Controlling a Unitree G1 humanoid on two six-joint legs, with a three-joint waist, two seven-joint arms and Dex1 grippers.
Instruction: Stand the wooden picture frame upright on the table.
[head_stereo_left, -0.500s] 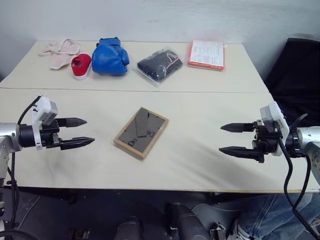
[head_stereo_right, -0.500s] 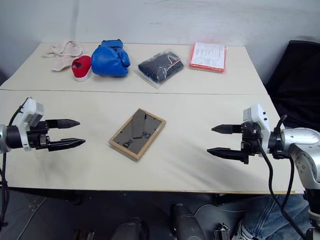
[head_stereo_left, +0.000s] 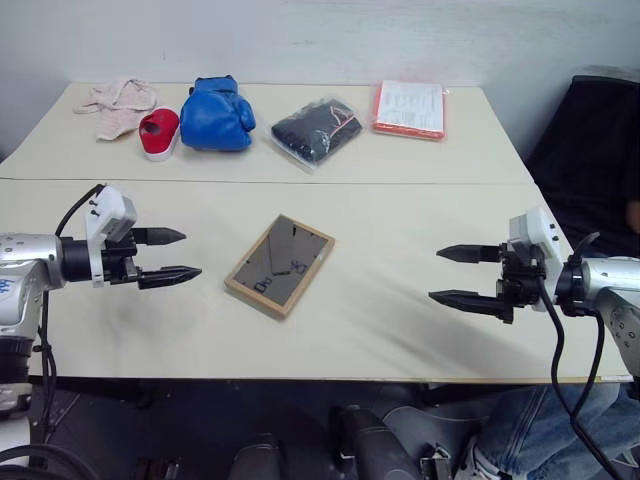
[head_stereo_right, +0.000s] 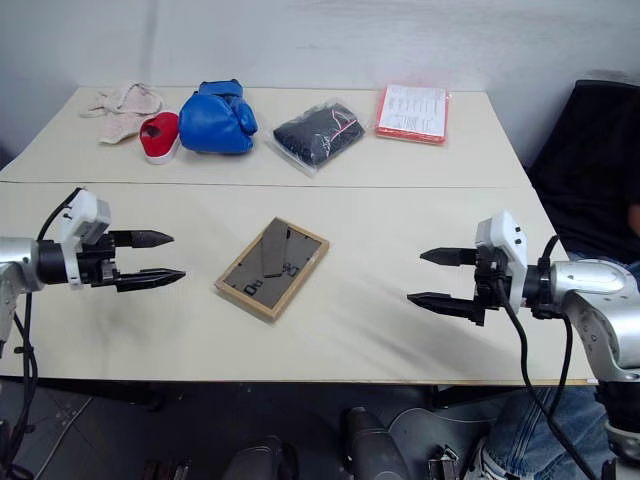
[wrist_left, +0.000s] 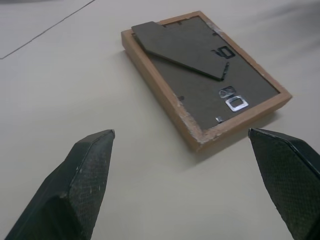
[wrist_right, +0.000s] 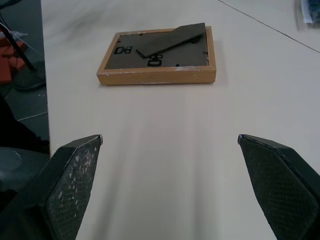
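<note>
The wooden picture frame (head_stereo_left: 280, 265) lies flat, face down, on the near section of the cream table (head_stereo_left: 400, 330), its dark grey back and folded stand leg turned up. My left gripper (head_stereo_left: 176, 254) hovers open a short way to the frame's left, pointing at it. My right gripper (head_stereo_left: 452, 275) hovers open farther off on the frame's right, also pointing toward it. Both wrist views show the frame (wrist_left: 202, 75) (wrist_right: 157, 55) ahead of empty, wide-spread fingers.
Along the far section lie a pinkish cloth (head_stereo_left: 115, 100), a red and white item (head_stereo_left: 158, 132), a blue boxing glove (head_stereo_left: 215, 112), a black bagged bundle (head_stereo_left: 315, 128) and a red-edged white packet (head_stereo_left: 410, 108). A seam (head_stereo_left: 400, 183) crosses the table. A dark chair (head_stereo_left: 590, 150) stands at the right.
My left gripper has moved right, closer to the frame. My right gripper has shifted slightly left toward it. The frame lies as before.
</note>
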